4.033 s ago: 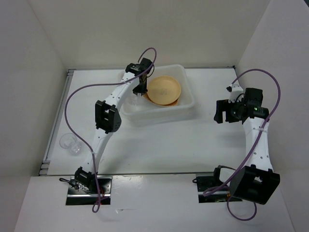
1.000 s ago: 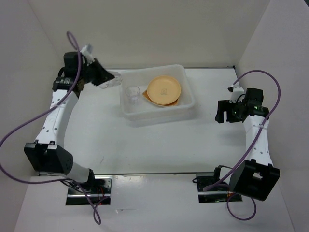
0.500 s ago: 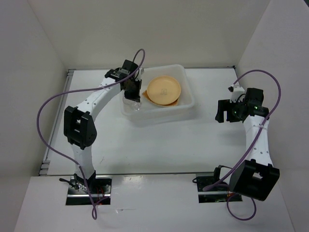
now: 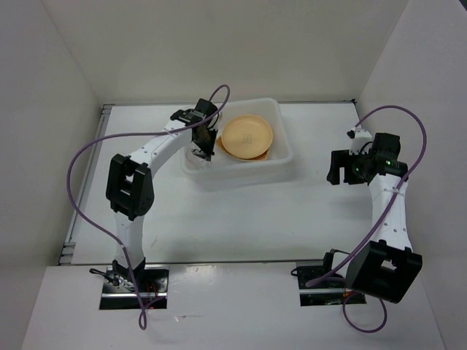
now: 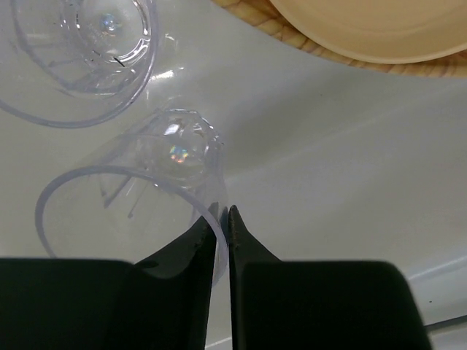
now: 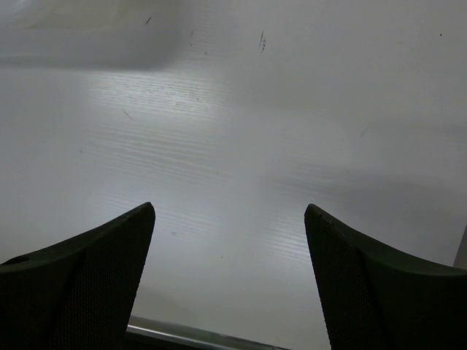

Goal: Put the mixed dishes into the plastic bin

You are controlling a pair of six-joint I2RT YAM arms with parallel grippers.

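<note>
My left gripper (image 4: 203, 144) reaches down into the left end of the plastic bin (image 4: 286, 157). In the left wrist view its jaws (image 5: 222, 216) are shut on the rim of a clear cup (image 5: 157, 171), which hangs just above the bin floor. The second clear cup (image 5: 76, 55) stands on the bin floor beside it. A pale orange round plate (image 4: 248, 135) lies in the bin on top of the woven orange plate (image 5: 292, 38), whose edge shows under it. My right gripper (image 4: 333, 168) is open and empty over the table right of the bin; its wrist view (image 6: 230, 211) shows only bare table.
White walls close in the table on the left, back and right. A metal rail (image 4: 82, 197) runs along the table's left edge. Purple cables loop from both arms.
My left arm swung from the far left back to the bin with the clear cup and has lowered it into the bin's left end. The right arm has stayed put.
</note>
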